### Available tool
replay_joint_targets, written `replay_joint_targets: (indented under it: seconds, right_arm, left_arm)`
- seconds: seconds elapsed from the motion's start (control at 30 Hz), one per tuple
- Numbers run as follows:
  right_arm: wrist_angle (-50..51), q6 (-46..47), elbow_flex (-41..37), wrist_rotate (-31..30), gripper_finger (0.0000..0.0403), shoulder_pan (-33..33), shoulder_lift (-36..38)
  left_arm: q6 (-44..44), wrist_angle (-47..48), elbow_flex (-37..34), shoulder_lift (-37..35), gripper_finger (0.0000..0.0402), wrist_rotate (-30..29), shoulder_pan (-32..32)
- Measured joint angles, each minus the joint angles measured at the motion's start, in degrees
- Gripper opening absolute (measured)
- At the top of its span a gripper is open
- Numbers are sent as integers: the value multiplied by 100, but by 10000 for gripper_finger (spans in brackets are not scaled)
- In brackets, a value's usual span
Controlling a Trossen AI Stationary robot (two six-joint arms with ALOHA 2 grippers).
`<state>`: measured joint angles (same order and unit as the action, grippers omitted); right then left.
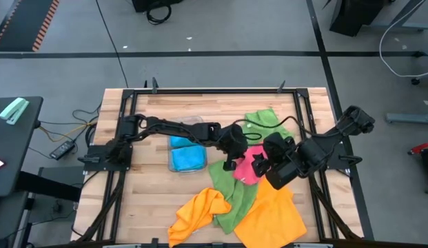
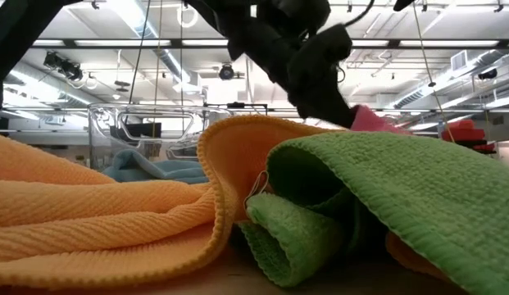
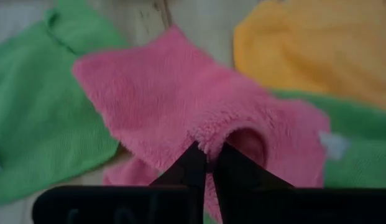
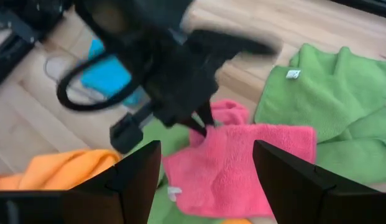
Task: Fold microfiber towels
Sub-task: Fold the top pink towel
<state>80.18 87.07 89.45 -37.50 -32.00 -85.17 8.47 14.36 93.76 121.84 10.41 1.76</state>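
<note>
From above, a soft pink fleecy microfiber towel (image 1: 249, 165) lies rumpled at the middle of the wooden slatted table (image 1: 151, 200), between the two arms; the left gripper (image 1: 229, 164) sits at its left edge and the right gripper (image 1: 260, 167) hangs just over its right side. A green towel (image 1: 267, 121) lies beyond it toward the far right, a second green towel (image 1: 231, 196) runs toward the near edge, a crumpled orange towel (image 1: 198, 213) and a flat orange towel (image 1: 272, 215) lie at the near edge, and a sky-blue towel (image 1: 187, 156) sits to the left in a clear plastic tray (image 1: 188, 122). Bare wood shows at the near left and far left. From table height, orange and green folds fill the foreground; the pink towel's corner (image 2: 377, 121) shows raised behind them under a dark gripper. In the left wrist view, the left fingers (image 3: 191, 167) are pressed nearly together, pinching a fluffy fold of the pink towel. In the right wrist view, the right fingers (image 4: 140, 171) stand wide apart, holding nothing, above the pink towel's flat part.
</note>
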Motion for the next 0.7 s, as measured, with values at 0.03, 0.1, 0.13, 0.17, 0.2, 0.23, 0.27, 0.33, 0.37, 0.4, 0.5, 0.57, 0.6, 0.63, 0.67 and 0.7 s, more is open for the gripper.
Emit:
replay_joint_targets:
  seconds: [0.03, 0.1, 0.13, 0.17, 0.2, 0.23, 0.27, 0.33, 0.37, 0.4, 0.5, 0.57, 0.6, 0.63, 0.67, 0.7]
  right_arm:
    - [0, -1, 0, -20, 264, 33, 31]
    - [-2, -68, 0, -38, 264, 87, 105]
    - [-4, -132, 0, -38, 264, 105, 141]
    - [-9, -172, 0, -38, 264, 126, 184]
    - [-7, -195, 0, -40, 264, 143, 231]
    - [-5, -260, 0, -55, 264, 154, 277]
    - [-6, -328, 0, -102, 264, 154, 321]
    - [-8, -449, 0, -244, 264, 152, 408]
    - [-19, -493, 0, -315, 264, 150, 444]
    - [-42, -508, 0, -362, 264, 150, 481]
    - [-111, -574, 0, -427, 264, 152, 566]
    - [-205, -678, 0, -430, 264, 150, 589]
    - [-264, -752, 0, -431, 264, 150, 589]
    - [-332, -830, 0, -432, 264, 150, 589]
    - [-393, -926, 0, -433, 264, 150, 589]
    - [-444, -1015, 0, -444, 264, 150, 589]
  left_arm:
    - [114, 63, -6, 24, 35, -1, -5]
    - [283, -36, -5, 114, 36, -3, -13]
    - [303, 85, -7, 118, 34, -12, -16]
    - [313, 137, -14, 120, 32, -36, -16]
    - [312, 81, -8, 152, 30, -99, -16]
    - [310, 32, 4, 177, 27, -151, -16]
    - [312, 76, 2, 194, 24, -180, -18]
    - [279, 105, -11, 210, 21, -228, -17]
    - [271, 68, -10, 226, 20, -246, -10]
    - [263, 55, -4, 234, 20, -256, -5]
    - [128, 180, -3, 256, 27, -335, -6]
    - [118, 184, -3, 256, 33, -438, -11]
    - [118, 175, -3, 256, 35, -503, -14]
    - [118, 177, -3, 256, 37, -532, -14]
    - [116, 183, -3, 256, 38, -562, -14]
    - [116, 185, -3, 256, 41, -625, -14]
